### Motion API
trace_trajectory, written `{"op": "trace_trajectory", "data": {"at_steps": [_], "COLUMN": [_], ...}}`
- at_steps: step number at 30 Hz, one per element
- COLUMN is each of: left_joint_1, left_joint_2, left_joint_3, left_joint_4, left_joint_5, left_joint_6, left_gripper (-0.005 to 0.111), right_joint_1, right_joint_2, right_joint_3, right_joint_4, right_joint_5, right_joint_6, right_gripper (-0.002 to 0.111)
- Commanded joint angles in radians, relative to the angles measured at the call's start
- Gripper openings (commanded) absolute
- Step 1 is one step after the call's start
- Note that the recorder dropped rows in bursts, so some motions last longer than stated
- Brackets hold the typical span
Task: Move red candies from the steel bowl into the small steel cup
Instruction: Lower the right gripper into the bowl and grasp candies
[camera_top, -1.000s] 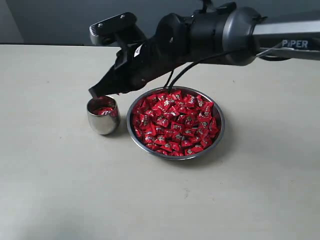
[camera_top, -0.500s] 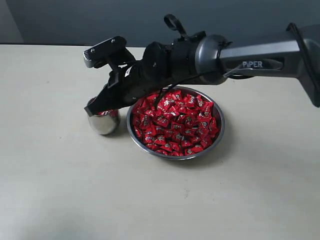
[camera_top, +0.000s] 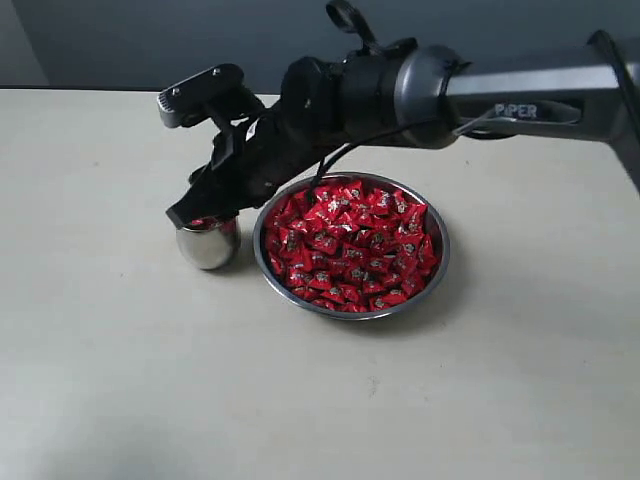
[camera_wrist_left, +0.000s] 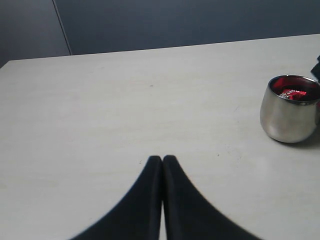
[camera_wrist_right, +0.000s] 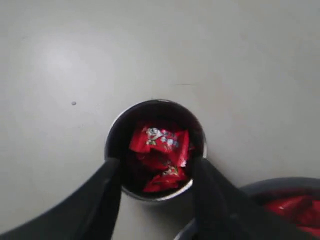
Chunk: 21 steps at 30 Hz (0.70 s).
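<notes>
- Dark grey-blue wall (camera_top: 120, 40): plain backdrop behind the table; we see nothing more of the room.
- Pale beige matte tabletop (camera_top: 120, 380): smooth and faintly speckled, carrying bowl and cup.
- Black jointed right arm (camera_top: 420, 80): reaches across the bowl's far side to the cup.
- Wide, shallow, shiny steel bowl (camera_top: 347, 316): centre of the table, heaped nearly full.
- Small rounded polished steel cup (camera_top: 207, 245): upright, just beside the bowl; we cannot tell whether they touch.
- Right gripper (camera_wrist_right: 156, 167): directly above the cup's mouth, fingers spread to either side, nothing pinched.
- Left gripper (camera_wrist_left: 162, 160): tips pressed together and empty, well above bare table, apart from the cup.
- Small shiny red-wrapped candies (camera_top: 350, 245): most in the bowl, a few (camera_wrist_right: 159, 142) in the cup.
- Step, as we judge it: release over the cup. The next move calls for lifting clear of the rim, returning to the bowl and closing on a single candy.
</notes>
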Motion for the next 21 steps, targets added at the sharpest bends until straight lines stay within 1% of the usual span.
{"op": "trace_trajectory", "data": {"at_steps": [1, 4, 6, 10, 14, 21], "left_joint_1": [-0.008, -0.008, -0.008, -0.008, -0.008, -0.008], "left_joint_2": [-0.005, -0.005, -0.005, -0.005, -0.005, -0.005], "left_joint_3": [-0.008, -0.008, -0.008, -0.008, -0.008, -0.008], "left_joint_4": [0.002, 0.002, 0.002, 0.002, 0.002, 0.002], "left_joint_5": [-0.005, -0.005, -0.005, -0.005, -0.005, -0.005], "left_joint_6": [-0.002, -0.002, -0.002, -0.002, -0.002, -0.002], "left_gripper": [0.000, 0.000, 0.000, 0.000, 0.000, 0.000], "right_joint_1": [-0.114, -0.155, -0.178, -0.189, -0.189, -0.189], "right_joint_2": [-0.060, -0.077, -0.083, -0.083, -0.055, 0.034], "right_joint_3": [0.001, 0.064, 0.153, 0.234, 0.243, 0.243], "right_joint_4": [-0.025, -0.044, -0.053, -0.087, -0.123, -0.126], "right_joint_5": [0.121, 0.122, 0.061, -0.006, -0.025, -0.060], "right_joint_6": [0.050, 0.050, 0.050, 0.050, 0.050, 0.050], "right_gripper": [0.045, 0.045, 0.045, 0.045, 0.045, 0.044]}}
